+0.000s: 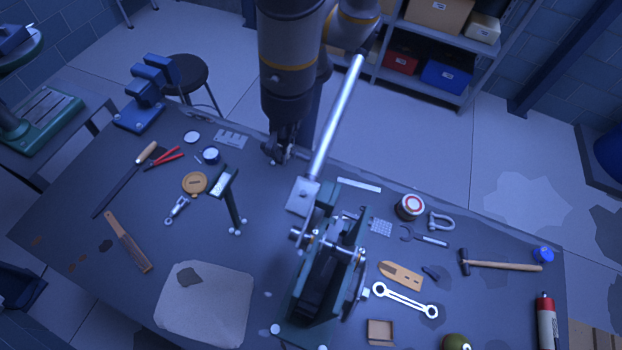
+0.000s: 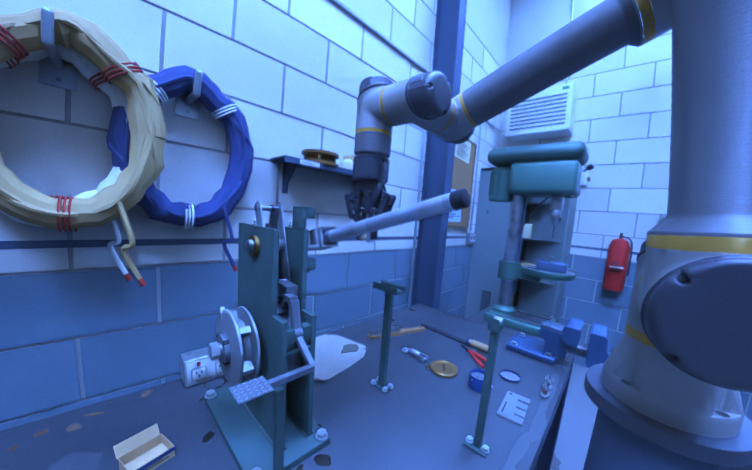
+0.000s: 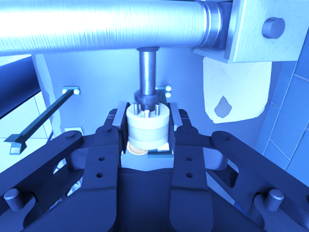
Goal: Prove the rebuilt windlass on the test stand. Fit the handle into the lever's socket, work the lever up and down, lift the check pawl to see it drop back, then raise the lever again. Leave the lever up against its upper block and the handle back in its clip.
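Note:
At the middle of the bench stands the green windlass (image 1: 325, 270) (image 2: 274, 327). Its lever socket (image 1: 302, 195) (image 3: 259, 30) holds the long silver handle (image 1: 332, 117) (image 2: 396, 216) (image 3: 99, 22). The handle slopes up away from the stand. A short side peg on the handle ends in a pale round knob (image 3: 147, 128). My gripper (image 1: 279, 152) (image 2: 369, 208) (image 3: 147, 117) is beside the handle, and its two fingers clamp that knob from either side. The check pawl is not clear to me among the stand's parts.
Two green T-posts (image 2: 386, 332) (image 2: 488, 377) stand on the bench beside the windlass. Small tools lie scattered: a wrench (image 1: 405, 299), a hammer (image 1: 500, 263), a file (image 1: 127, 172), a cloth (image 1: 205, 302). A blue vise (image 1: 147, 92) sits at the far corner.

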Controlling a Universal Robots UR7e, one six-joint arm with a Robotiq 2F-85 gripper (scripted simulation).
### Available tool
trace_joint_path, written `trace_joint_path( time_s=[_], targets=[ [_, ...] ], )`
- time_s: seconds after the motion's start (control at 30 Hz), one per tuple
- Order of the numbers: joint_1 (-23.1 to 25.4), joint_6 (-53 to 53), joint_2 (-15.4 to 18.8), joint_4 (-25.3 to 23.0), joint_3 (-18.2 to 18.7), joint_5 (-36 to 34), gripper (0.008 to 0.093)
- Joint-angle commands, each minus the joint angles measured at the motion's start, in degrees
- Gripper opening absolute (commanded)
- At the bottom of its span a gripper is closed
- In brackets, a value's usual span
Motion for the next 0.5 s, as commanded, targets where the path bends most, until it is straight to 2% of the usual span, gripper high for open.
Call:
trace_joint_path(
  time_s=[0.0, 0.47],
  targets=[
    [0.02, -0.01, 0.04, 0.06, 0.12, 0.02, 0.008],
    [0.02, -0.01, 0.18, -1.06, 1.1, 0.02, 0.008]
  ],
)
